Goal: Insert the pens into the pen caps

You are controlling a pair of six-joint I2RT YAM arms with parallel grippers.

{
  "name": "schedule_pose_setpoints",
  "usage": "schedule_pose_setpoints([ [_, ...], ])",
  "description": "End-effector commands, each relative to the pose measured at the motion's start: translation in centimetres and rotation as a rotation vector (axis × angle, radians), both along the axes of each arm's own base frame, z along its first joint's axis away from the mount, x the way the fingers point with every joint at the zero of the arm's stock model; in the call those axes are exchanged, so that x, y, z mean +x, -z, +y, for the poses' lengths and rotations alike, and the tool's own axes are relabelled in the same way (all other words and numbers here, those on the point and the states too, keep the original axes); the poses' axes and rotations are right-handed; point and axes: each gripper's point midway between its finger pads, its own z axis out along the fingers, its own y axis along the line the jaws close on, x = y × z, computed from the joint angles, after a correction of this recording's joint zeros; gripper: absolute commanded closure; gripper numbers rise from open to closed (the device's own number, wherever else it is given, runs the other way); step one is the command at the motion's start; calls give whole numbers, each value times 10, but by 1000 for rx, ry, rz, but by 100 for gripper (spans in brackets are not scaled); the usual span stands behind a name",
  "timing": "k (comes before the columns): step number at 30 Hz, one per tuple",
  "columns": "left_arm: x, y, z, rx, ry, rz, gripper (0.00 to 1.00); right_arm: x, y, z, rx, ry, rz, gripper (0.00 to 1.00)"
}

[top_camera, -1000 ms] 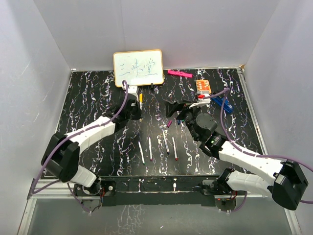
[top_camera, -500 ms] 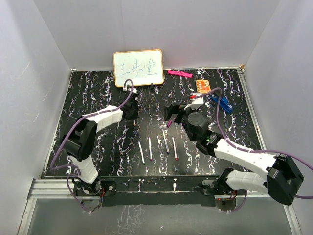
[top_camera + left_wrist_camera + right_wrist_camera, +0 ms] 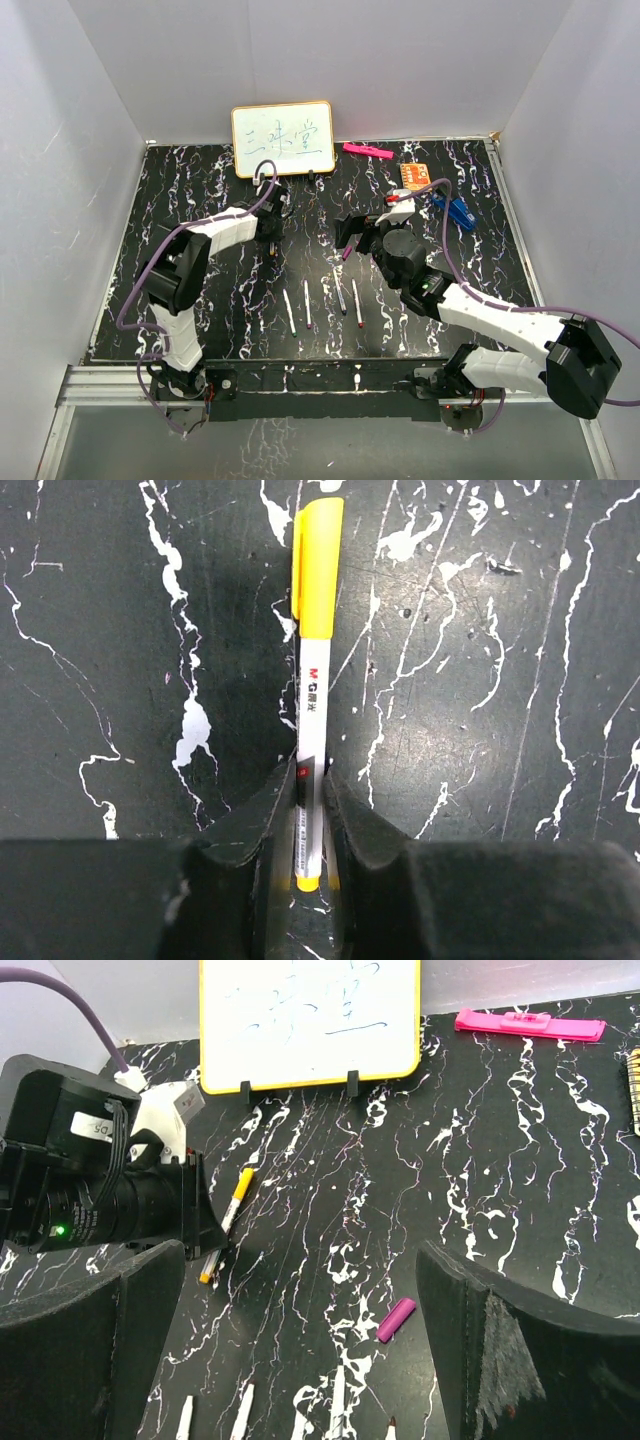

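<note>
Risks dragging the yellow pen sideways, or tipping it up off the table, by lifting away before letting go fully; seems a real chance with so little slack beside the barrel. Might also roll it through a one-sided release, or knock loose its yellow cap. Lies flat and already capped just in front of the left end of the whiteboard, with the cap pointing toward the whiteboard. Sits with its rear end straight between the left fingers, hugged closely on both sides; cannot tell whether pinched or merely flanked. Farther out from the whiteboard, before its right end, finds the purple cap loose on the table, apart from the right fingers and framed between them in the wrist view. Shows those spread as wide as can be, holding nothing. Risks a fumbled pick there too: so short and round, likely to squirt out of an off-centre pinch. Farthest from the whiteboard, shows four uncapped pens in a row, each lacking a cap.
</note>
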Motion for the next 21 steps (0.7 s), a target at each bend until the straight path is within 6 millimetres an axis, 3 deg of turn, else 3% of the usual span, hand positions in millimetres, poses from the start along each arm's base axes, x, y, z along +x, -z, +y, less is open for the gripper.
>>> schedule_pose_setpoints([
  [1, 1, 4, 11, 43, -30, 30, 80, 3, -18, 3, 33, -2, -36, 2],
  [7, 3, 1, 12, 46, -34, 30, 66, 3, -14, 3, 24, -2, -29, 2],
  [14, 3, -36, 14, 29, -33, -40, 58, 5, -12, -1, 16, 26, -22, 2],
  [17, -10, -52, 12, -19, -17, -52, 58, 7, -10, -4, 11, 50, -12, 2],
  [21, -42, -61, 8, -83, 27, -43, 58, 7, -9, -6, 10, 58, -7, 2],
])
